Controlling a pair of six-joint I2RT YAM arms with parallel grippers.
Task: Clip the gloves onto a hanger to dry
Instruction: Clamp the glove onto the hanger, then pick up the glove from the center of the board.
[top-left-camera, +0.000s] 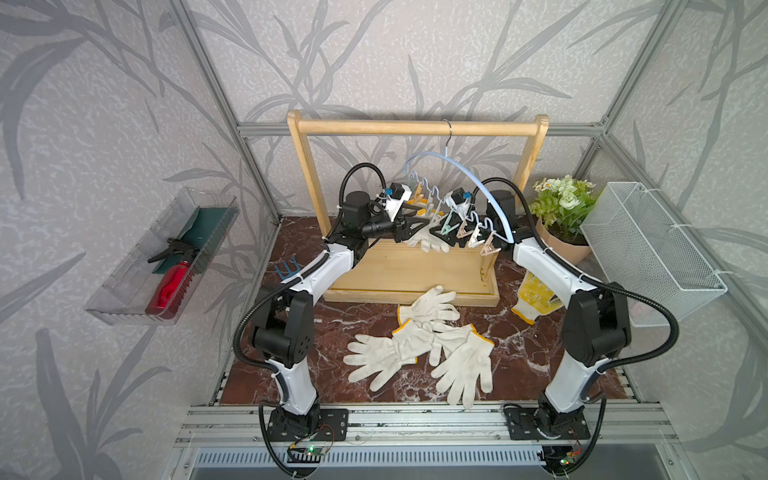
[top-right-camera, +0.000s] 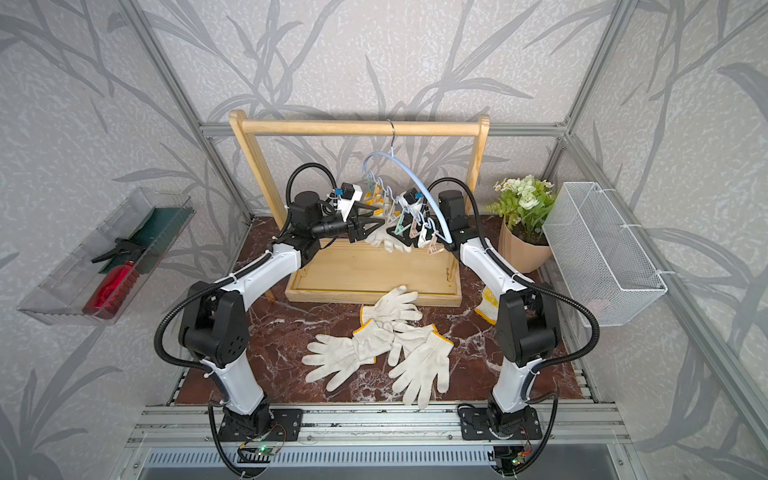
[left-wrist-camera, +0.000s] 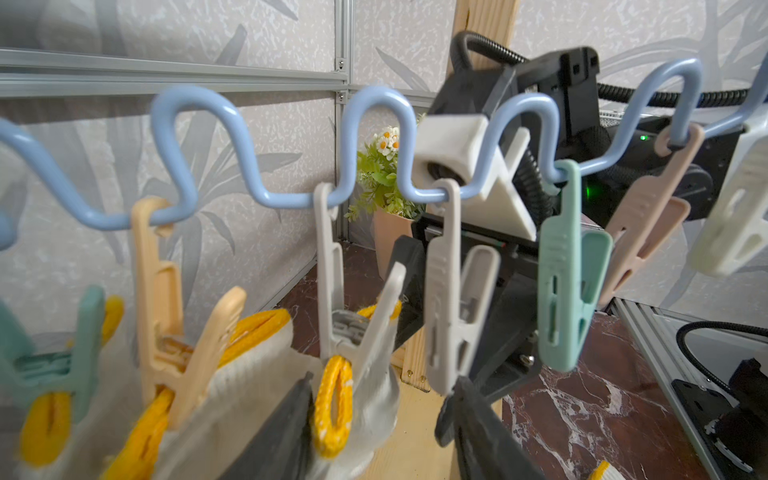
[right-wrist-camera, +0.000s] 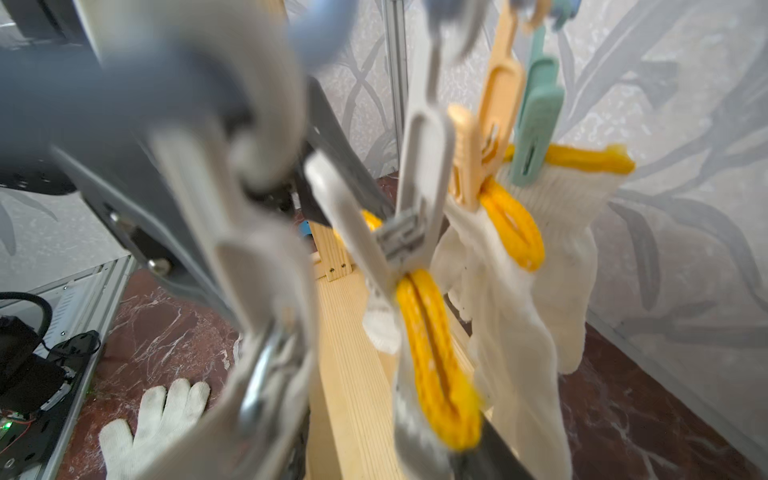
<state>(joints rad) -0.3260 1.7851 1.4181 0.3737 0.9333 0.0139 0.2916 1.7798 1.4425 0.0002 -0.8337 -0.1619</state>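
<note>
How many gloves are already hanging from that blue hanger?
3, side by side on the hanger: first glove under the teal clip, second glove under the peach clip, third glove under the grey clip. More could be hidden behind the arms.

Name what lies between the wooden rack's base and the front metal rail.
A pile of loose white gloves lies there on the marble tabletop; both top views show it.

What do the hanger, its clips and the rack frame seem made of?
Hanger: glossy light-blue coating, likely plastic, perhaps over wire. Clips: matte pastel moulded plastic, with ribbed grips. Rack frame: pale unfinished-looking wood, grain visible.
</note>
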